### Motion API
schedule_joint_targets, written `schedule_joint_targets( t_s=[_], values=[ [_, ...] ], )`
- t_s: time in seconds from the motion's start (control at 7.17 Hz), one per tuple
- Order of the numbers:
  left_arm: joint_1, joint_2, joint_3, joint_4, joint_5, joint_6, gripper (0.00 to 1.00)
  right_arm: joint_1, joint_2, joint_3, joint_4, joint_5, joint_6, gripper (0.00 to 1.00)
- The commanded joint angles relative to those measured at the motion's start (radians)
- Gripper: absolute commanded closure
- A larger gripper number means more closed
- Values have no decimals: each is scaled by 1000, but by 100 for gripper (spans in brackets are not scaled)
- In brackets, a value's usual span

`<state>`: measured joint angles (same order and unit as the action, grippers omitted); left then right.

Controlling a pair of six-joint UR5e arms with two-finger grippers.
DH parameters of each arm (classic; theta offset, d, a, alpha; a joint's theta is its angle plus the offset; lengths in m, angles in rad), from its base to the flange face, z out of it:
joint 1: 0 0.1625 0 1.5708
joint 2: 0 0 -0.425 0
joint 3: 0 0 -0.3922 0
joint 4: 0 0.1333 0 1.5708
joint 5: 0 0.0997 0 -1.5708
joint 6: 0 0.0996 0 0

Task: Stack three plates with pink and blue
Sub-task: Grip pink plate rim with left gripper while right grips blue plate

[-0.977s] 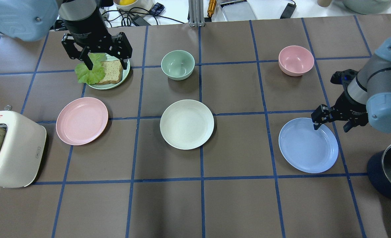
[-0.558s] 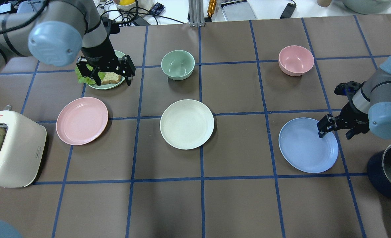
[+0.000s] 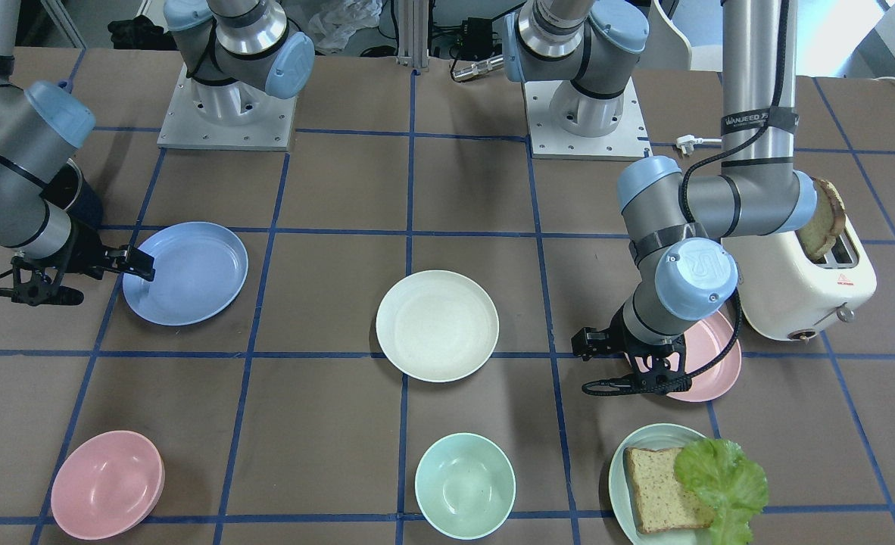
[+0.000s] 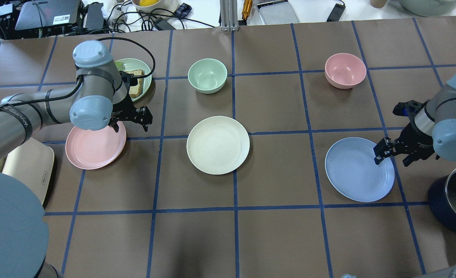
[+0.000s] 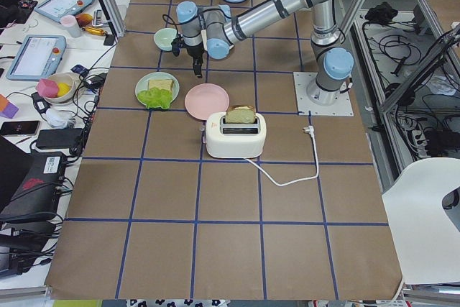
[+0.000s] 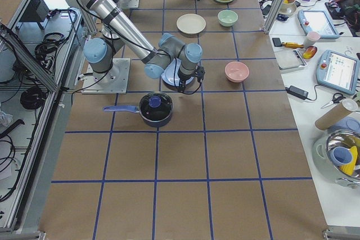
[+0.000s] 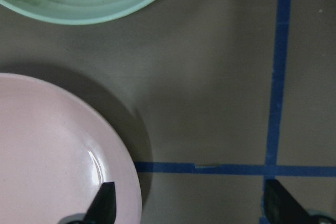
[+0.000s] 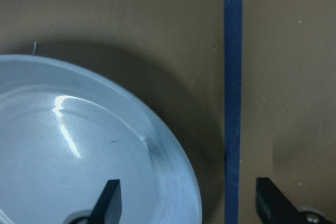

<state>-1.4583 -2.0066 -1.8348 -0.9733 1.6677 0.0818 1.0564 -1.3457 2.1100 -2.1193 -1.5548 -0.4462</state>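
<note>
Landmark: cream-white round matte plastic plate (image 4: 218, 145), flat on table. To robot's left of it, well apart: pale pink round plastic plate (image 4: 91, 148). Left gripper (image 4: 131, 124) spread, straddling pink rim on side facing cream plate. To robot's right of it: periwinkle blue round plastic plate (image 4: 355, 173). Right gripper (image 4: 392, 160) spread, straddling blue rim on side away from cream plate.

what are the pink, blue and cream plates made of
The pink plate looks like matte plastic: only a faint soft glint, smooth moulded rim. The blue plate looks the same: dull smeared highlight, faint scuffs. The cream plate is probably alike, with no sharp reflections; ceramic cannot be excluded.
</note>
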Motion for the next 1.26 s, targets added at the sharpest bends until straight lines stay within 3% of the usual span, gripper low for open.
schedule_joint_targets(
  t_s=[0.0, 0.14, 0.28, 0.42, 0.56, 1.12],
  values=[
    [7, -23, -37, 33, 35, 7, 39, -6, -4, 5, 11, 6, -2, 29],
    [7, -23, -38, 36, 35, 9, 63, -6, -4, 5, 15, 6, -6, 48],
    [6, -14, -34, 36, 33, 7, 84, -9, -4, 5, 13, 2, -35, 54],
    [6, -3, -32, 38, 32, 7, 88, -21, -6, -2, 15, 4, -32, 54],
    [6, -3, -32, 38, 30, 9, 100, -27, -6, -1, 15, 4, -32, 56],
    [-97, 58, -6, 27, -2, -69, 100, -29, -6, -4, 47, 21, -38, 90]
  ],
)
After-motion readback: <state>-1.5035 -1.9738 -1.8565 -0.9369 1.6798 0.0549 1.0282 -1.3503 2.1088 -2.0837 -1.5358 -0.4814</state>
